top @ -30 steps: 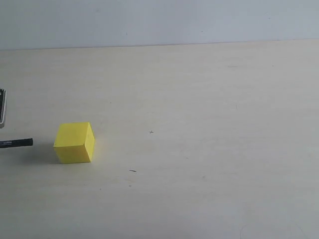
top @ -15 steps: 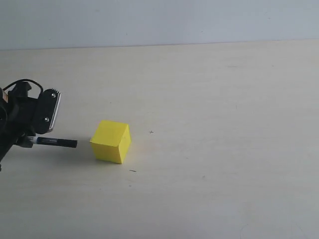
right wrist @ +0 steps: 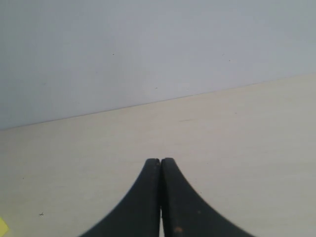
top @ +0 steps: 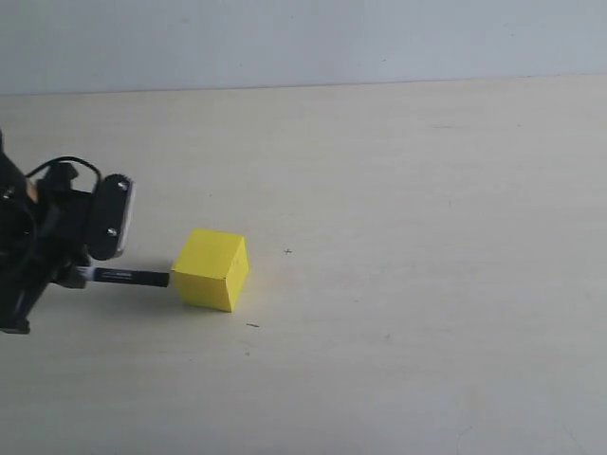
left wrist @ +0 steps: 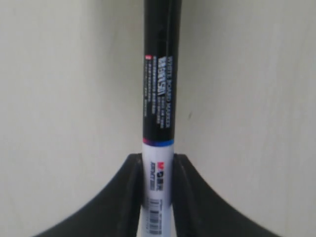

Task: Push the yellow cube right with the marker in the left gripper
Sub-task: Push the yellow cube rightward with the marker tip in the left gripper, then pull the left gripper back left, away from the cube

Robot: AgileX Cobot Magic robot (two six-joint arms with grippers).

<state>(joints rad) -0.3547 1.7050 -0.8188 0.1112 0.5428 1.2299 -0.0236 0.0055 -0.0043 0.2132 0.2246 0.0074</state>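
Note:
The yellow cube point(top: 211, 269) rests on the table left of centre, turned slightly so one edge faces front. My left gripper point(top: 76, 275) is at the far left, shut on the marker point(top: 128, 277), which lies level and points right with its black tip at the cube's left face. In the left wrist view the fingers point(left wrist: 132, 192) clamp the marker's point(left wrist: 158, 98) white barrel, and its black length runs out ahead of the left gripper point(left wrist: 157, 159). My right gripper point(right wrist: 160, 161) is shut and holds nothing. A sliver of the cube point(right wrist: 2, 227) shows at that view's edge.
The pale wooden table point(top: 427, 284) stretches bare to the right of the cube, with two tiny dark specks point(top: 287, 251) close to it. A plain light wall point(top: 303, 38) runs behind the table's far edge.
The cube slid right and turned a little in the first half second, then stayed put. My left arm came into view from the left, and the marker tip closed the gap to the cube.

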